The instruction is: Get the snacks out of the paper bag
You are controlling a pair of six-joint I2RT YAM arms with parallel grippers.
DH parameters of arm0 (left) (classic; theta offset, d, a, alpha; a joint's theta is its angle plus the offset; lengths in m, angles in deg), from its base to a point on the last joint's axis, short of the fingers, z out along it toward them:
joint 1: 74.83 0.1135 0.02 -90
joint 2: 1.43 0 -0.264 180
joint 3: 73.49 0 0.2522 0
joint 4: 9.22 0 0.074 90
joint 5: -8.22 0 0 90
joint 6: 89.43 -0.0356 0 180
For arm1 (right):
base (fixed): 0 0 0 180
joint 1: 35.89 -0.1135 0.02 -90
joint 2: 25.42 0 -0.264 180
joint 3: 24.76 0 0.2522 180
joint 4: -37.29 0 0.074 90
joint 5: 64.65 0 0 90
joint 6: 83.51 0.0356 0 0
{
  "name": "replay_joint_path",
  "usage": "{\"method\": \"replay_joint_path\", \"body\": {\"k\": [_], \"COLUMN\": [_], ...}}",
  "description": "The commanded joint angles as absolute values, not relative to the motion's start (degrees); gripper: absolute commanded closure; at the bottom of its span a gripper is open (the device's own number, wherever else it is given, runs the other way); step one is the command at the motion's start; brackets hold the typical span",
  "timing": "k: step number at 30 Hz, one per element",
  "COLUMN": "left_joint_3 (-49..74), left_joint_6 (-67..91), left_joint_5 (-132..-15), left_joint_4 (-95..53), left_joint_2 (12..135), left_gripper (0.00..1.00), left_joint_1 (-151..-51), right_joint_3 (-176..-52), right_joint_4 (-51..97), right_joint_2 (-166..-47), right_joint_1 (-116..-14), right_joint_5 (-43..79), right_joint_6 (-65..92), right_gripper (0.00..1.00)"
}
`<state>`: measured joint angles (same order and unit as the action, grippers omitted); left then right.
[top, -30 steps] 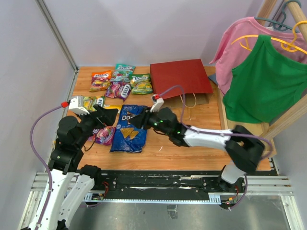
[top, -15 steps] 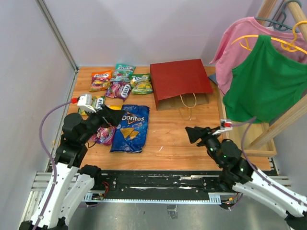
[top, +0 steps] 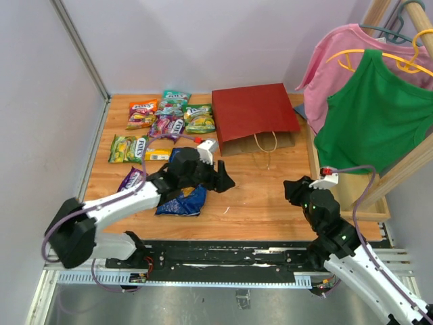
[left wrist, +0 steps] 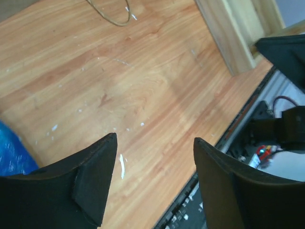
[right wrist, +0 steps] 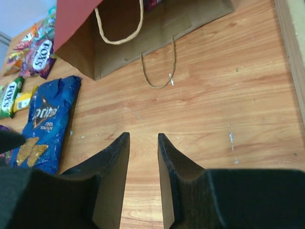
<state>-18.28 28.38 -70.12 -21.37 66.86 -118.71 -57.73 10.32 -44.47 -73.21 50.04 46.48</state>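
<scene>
Nearest, at the right: right gripper (right wrist: 143, 136), black fingers only a narrow slit apart, nothing between but bare wood. Left of it and slightly further in: left gripper (left wrist: 155, 139), jaws well apart and empty, hovering over the scuffed orange-brown table (left wrist: 143, 71).

Just left of that gripper, flat on the boards and partly hidden beneath the left arm: large blue Doritos bag (right wrist: 40, 129), glossy and crinkled. White "Doritos" lettering partly readable, tortilla chips printed near its lower end. Well apart from the right gripper.

Beyond, small shiny candy packets, some lettered "FOX'S": purple packet (top: 130, 177), then green packet (top: 122, 149) just beside the yellow bar wrapper (top: 159, 154). Further back, a loose cluster: orange packet (top: 143, 114), teal packet (top: 176, 98), more green and purple.

Right of the cluster, paper bag (top: 254, 112) lying flat: dark red outside, brown kraft inside, mouth toward the arms. Thin twisted handles (right wrist: 159, 71) looped on the wood, well ahead of both grippers.

Far right, on hangers: pink shirt (top: 338, 61), green shirt (top: 375, 115).
</scene>
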Motion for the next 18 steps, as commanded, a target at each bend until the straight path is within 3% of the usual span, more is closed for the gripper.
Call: {"method": "replay_joint_path", "body": {"k": [1, 3, 8, 18], "left_joint_3": [-14.1, -11.3, -2.7, 19.7], "left_joint_6": [32.1, 33.3, 37.0, 40.1], "left_joint_5": [-71.4, -69.6, -64.1, -68.7], "left_joint_4": [-5.1, -0.2, 9.1, -0.5], "left_joint_2": [78.8, 84.8, 96.5, 115.4], "left_gripper": [0.39, 0.44, 0.39, 0.37], "left_joint_1": [-120.0, -120.0, -120.4, -120.8], "right_joint_3": [-60.4, -60.4, -60.7, -61.4], "right_joint_4": [7.6, 6.5, 4.0, 3.6], "right_joint_2": [-41.2, -40.3, -38.4, -37.4], "right_joint_1": [-69.9, -69.6, -69.2, -68.6], "right_joint_5": [46.8, 46.5, 47.3, 47.9], "right_joint_6": [45.8, 45.5, 44.3, 41.9], "right_gripper": [0.68, 0.67, 0.67, 0.66]}}
